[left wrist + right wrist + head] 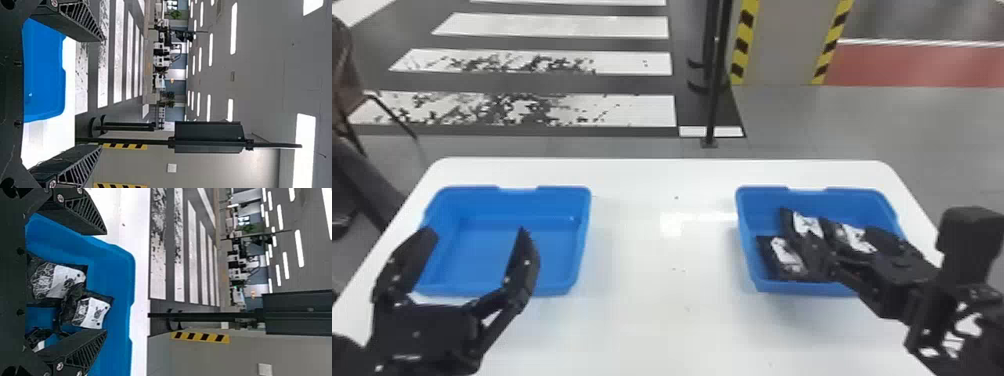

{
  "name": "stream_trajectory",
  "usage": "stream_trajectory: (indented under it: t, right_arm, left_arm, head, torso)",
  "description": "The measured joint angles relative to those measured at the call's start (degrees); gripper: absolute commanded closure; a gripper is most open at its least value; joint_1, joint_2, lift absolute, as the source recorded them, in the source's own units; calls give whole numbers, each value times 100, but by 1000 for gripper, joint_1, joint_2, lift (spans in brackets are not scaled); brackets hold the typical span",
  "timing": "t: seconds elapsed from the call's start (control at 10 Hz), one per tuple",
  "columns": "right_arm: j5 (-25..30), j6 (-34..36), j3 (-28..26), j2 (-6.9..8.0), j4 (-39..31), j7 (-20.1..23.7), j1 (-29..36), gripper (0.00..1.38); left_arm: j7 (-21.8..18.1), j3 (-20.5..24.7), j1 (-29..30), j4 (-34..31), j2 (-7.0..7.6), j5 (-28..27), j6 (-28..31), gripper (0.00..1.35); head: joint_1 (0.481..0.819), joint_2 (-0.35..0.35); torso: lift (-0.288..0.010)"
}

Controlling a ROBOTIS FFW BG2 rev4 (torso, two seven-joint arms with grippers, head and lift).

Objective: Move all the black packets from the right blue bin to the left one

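1. Three black packets (92, 312), at least, are seen in the right blue bin (782, 286), which is set near the table's (657, 305) right edge; the packets are gathered toward the bin's left side and middle, close together or overlapping.
2. The left blue bin (482, 196), near the table's left edge, is the destination; no packet has been placed in it.
3. The right gripper (106, 282) is held over the right blue bin, its jaws spread and nothing pinched between them. The left gripper (476, 232) is held at the near edge of the left blue bin, its jaws also wide apart.
4. Light, soft handling is to be expected: the film would probably crumple and might slip, and the contents may shift. A hold across the middle of one packet seems best, with a neighbour easily caught by mistake.
5. In appearance, the wrappers are dark, creased and somewhat shiny, with white labels bearing dark marks. Each is flat and pouch-like; one is partly hidden in the right wrist view, so its full outline cannot be told.
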Motion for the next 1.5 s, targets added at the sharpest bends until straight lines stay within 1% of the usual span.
stream_trajectory:
  t: [0.2, 0.3, 0.4, 0.6, 0.8, 1.0, 1.3, 1.5]
  right_arm:
    - [126, 1143, -4, -36, 171, 11, -546, 154]
    - [187, 1607, -4, -55, 336, 15, -831, 194]
    - [205, 1902, 11, -78, 554, 23, -1072, 213]
    - [116, 2121, 139, -131, 1045, 25, -1433, 211]
    - [-116, 2215, 460, -214, 1527, 67, -1786, 213]
    - [-121, 2384, 657, -234, 1641, 12, -1946, 216]
    - [-97, 2856, 756, -235, 1666, -261, -2041, 216]
    - [-249, 2754, 821, -235, 2002, -259, -2195, 217]
  left_arm:
    - [-25, 5, -13, 0, 0, 22, 10, 61]
    - [-35, 7, -18, 9, 0, 33, 1, 61]
    - [-47, 3, -32, 21, 0, 37, -13, 61]
    - [-59, 0, -54, 52, 0, 41, -61, 62]
    - [-87, 0, -76, 89, 1, 48, -94, 73]
    - [-126, 4, -95, 130, 8, 77, -111, 73]
    - [-153, 15, -107, 175, 9, 96, -158, 76]
    - [-172, 11, -113, 208, 9, 111, -186, 76]
  head:
    - [695, -47]
    - [695, -56]
    - [695, -61]
    - [695, -61]
    - [695, -24]
    - [695, -8]
    - [695, -12]
    - [695, -8]
  torso:
    - [-140]
    - [-140]
    - [-140]
    - [-140]
    - [-140]
    - [-140]
    - [-140]
    - [-140]
